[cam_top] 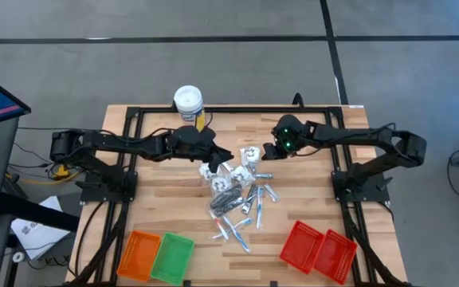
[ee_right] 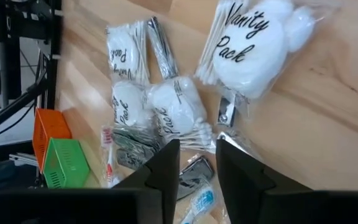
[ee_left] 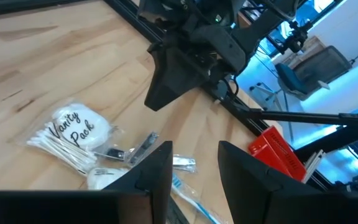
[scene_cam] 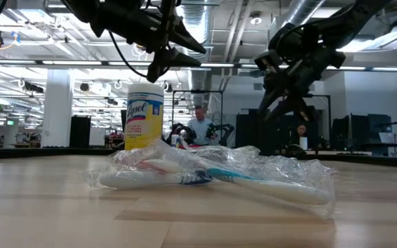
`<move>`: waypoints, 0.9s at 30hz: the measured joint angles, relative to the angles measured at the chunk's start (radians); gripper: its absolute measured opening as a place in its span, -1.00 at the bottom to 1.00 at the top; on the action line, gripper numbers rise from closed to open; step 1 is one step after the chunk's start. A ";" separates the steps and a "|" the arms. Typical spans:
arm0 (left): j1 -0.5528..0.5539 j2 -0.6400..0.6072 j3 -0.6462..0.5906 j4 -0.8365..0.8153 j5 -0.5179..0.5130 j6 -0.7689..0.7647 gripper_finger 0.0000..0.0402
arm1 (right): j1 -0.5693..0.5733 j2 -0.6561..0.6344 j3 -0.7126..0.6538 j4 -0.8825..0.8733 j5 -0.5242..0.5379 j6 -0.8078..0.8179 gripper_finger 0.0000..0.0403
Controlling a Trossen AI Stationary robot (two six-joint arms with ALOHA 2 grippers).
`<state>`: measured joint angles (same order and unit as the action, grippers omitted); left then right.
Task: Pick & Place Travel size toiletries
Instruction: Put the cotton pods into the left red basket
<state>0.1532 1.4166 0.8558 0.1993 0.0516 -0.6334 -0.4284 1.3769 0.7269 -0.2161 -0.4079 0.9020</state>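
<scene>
- High view shows our travel size toiletries (cam_top: 236, 195) heaped mid-worktop (cam_top: 166, 199); we judge none placed yet.
- Our left pincer (cam_top: 210, 150) and right pincer (cam_top: 265, 149) hover above mid-worktop, fingers apart, empty.
- Baskets (cam_top: 154, 255) wait near.

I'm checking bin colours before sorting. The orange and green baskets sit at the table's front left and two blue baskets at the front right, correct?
Not quite: the two baskets at the front right are red, not blue, as the high view shows. The orange basket and green basket do sit front left.
</scene>
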 joint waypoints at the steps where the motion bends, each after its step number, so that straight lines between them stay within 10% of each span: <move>1: 0.000 0.000 0.000 0.000 0.000 0.000 -0.39 | -0.001 0.000 0.000 -0.001 -0.002 0.001 -0.46; 27: 0.057 0.000 -0.117 0.126 0.001 -0.168 -0.39 | -0.002 0.118 0.000 0.055 0.014 0.087 -0.25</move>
<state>0.2100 1.4166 0.7387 0.3248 0.0528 -0.8013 -0.4303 1.4948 0.7265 -0.1608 -0.3942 0.9892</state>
